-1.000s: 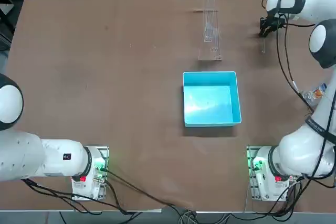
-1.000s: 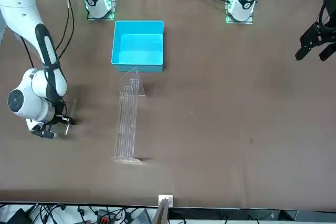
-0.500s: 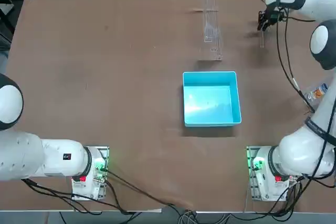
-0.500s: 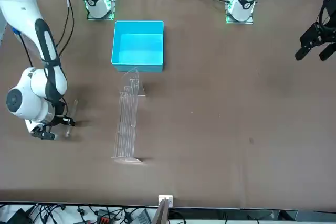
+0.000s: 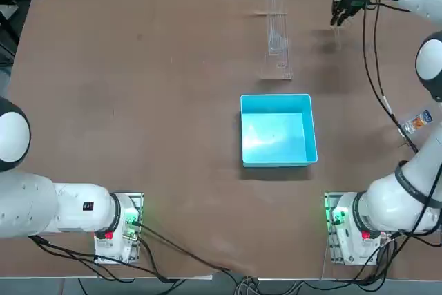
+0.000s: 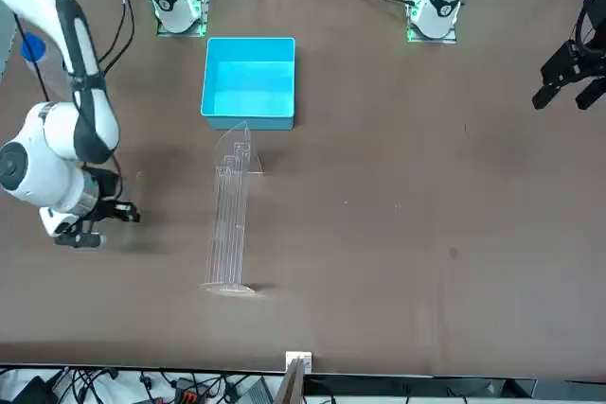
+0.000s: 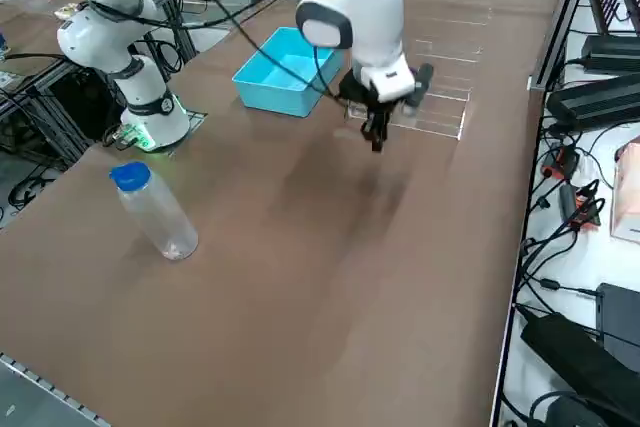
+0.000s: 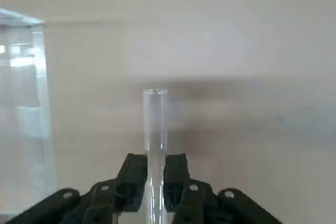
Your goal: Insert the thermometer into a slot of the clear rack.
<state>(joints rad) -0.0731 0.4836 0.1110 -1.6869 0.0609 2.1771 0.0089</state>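
Note:
The thermometer (image 8: 155, 124), a thin clear glass rod, sticks out from between the fingers (image 8: 133, 176) of my right gripper (image 8: 155, 178), which is shut on it. In the top view the right gripper (image 5: 342, 12) hovers above the far right part of the table, to the right of the clear rack (image 5: 277, 34) and apart from it. The rack (image 6: 230, 224) is a long, narrow see-through frame lying on the brown table; its edge (image 8: 23, 103) shows in the wrist view. From the right side, the gripper (image 7: 377, 133) hangs just in front of the rack (image 7: 441, 97).
A square bright-blue box (image 5: 277, 130) sits open between the rack and the arm bases. A small clear bottle with a blue cap (image 7: 152, 209) stands near the table's right edge. Cables run along the far edge.
My right gripper has risen off the table with the thermometer and drifted farther from the bases and slightly toward the rack. The rack and the box have not moved.

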